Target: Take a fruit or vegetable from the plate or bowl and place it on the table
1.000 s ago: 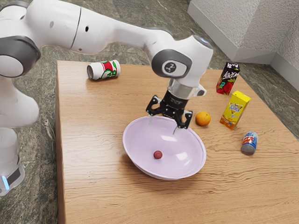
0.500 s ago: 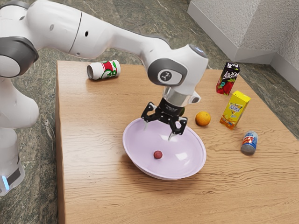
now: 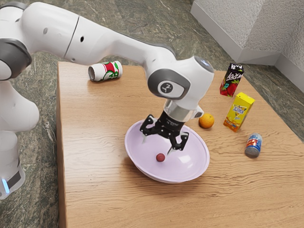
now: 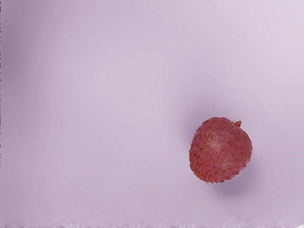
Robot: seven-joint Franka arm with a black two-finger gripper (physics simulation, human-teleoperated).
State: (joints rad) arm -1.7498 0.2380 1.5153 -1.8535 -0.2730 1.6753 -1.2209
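My gripper (image 3: 157, 146) is open above the inside of the pale purple bowl (image 3: 137, 154), its two fingers spread wide with nothing between them. A small round red fruit (image 3: 160, 157) lies at the bowl's bottom, a little below the fingertips. In the wrist view the fruit (image 4: 221, 150) looks like a lychee, with bumpy red skin and a short brown stem, resting on the bowl's smooth surface (image 4: 95, 123). The bowl stands on the wooden table (image 3: 99, 194).
An orange (image 3: 206, 120) sits just outside the bowl's rim, near a yellow carton (image 3: 239, 112). Beyond stand a black carton (image 3: 231, 80) and a small blue-and-red can (image 3: 253, 146). A white-and-red can (image 3: 105, 71) lies near the table's far edge.
My gripper has come down and toward the exterior view's left, from over the bowl's far rim to above its inside, staying open. Bowl and fruit have not moved.
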